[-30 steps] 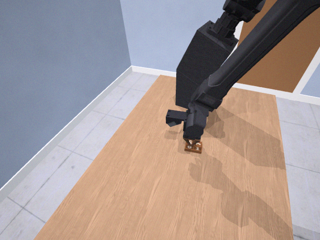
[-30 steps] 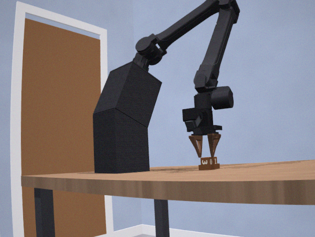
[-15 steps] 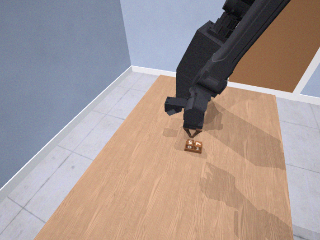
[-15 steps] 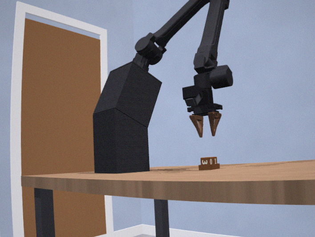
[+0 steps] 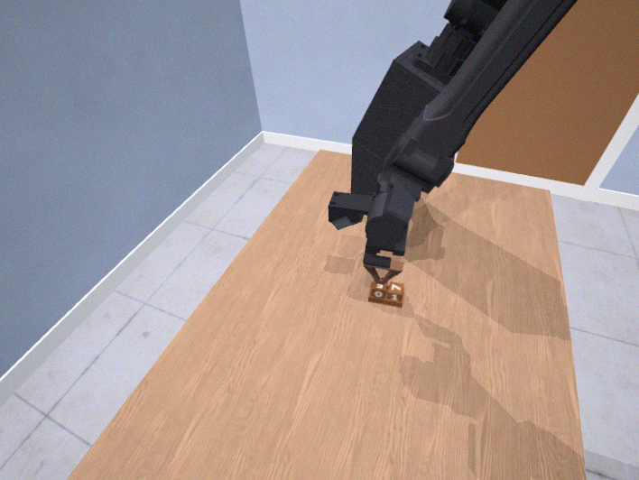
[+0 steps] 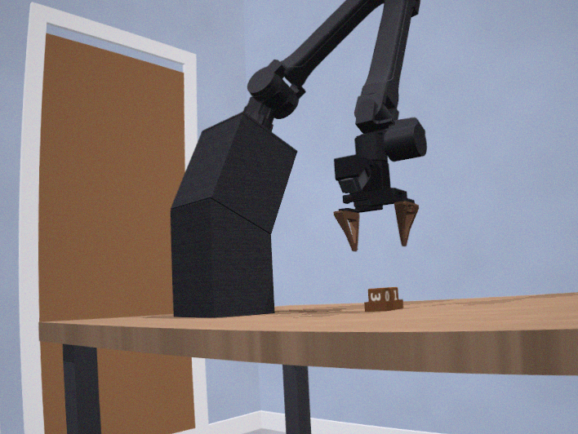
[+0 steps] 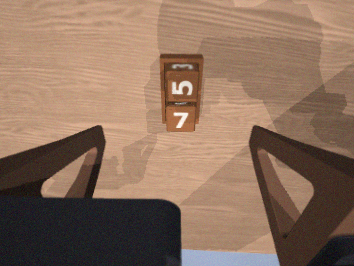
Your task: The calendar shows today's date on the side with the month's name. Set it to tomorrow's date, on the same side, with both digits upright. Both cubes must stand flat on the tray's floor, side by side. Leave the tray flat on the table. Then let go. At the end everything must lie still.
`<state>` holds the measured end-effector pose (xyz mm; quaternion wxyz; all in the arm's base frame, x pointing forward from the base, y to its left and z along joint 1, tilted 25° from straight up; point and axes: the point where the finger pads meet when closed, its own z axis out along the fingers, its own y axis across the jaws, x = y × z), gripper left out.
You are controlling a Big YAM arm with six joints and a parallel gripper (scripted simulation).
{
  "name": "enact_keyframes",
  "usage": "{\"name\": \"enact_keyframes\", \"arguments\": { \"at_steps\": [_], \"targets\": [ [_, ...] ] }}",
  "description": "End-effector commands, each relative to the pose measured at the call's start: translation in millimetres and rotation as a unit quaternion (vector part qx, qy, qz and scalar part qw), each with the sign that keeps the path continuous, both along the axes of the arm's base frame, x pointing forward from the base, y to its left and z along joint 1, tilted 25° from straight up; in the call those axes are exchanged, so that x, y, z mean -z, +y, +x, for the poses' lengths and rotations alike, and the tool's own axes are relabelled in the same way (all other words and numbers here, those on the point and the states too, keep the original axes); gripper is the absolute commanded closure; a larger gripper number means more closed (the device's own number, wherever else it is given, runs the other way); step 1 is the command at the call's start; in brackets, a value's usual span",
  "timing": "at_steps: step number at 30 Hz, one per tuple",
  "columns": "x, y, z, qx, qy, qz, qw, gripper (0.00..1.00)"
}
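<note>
- Calendar, small reddish-brown wooden tray [image 5: 384, 301] [image 6: 379, 306] [image 7: 181, 57] with two cubes: lies on the wood-grain surface [image 5: 310, 387] [image 6: 326, 343] [image 7: 75, 40], below the raised pincer [image 5: 381, 281] [image 6: 379, 247] [image 7: 177, 133].
- Brown wooden cube with white 0 [image 5: 378, 292] [image 6: 386, 295] [image 7: 182, 86]: 5 on top, sideways 3 on the end face. Brown wooden cube with white 1 [image 5: 394, 295] [image 6: 395, 294] [image 7: 180, 119]: 7 on top.
- Cubes sit side by side so the pair reads 01, both digits upright. Numbers on tops and end don't count for the date.
- Pincer: spread wide, nothing between fingers, fingertips well above the cubes. Room to clear both without brushing them, or to straddle one.
- Tray looks flat, its low walls around the cube bases, likely there to keep them in line. Cubes look level; full contact with tray floor can't be checked.
- Month name not readable, so can't tell whether 01 is on that side or is tomorrow's date.
- Judgement: if 01 is the target, probably just keep clear and let things lie. If not, a cube needs regripping; a crooked squeeze could tip it or drag the tray.
</note>
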<state>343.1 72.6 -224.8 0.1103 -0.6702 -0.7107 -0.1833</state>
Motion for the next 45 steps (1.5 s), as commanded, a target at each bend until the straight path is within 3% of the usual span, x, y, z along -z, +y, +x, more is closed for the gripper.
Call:
{"name": "enact_keyframes", "arguments": {
  "at_steps": [1,13,24,36,45],
  "targets": [
    [-2.1,-7.8,-2.0,0.006,0.004,0.0,1.0,0.0],
    [-3.6,-7.9,-0.9,0.006,0.002,0.0,1.0,0.0],
    [-27.5,-16.6,0.2,0.005,-0.004,0.0,1.0,0.0],
    [-75.1,-38.3,-5.0,0.005,-0.004,0.0,1.0,0.0],
    [-76.0,-40.8,-9.0,0.005,0.003,0.0,1.0,0.0]
  ]
}}
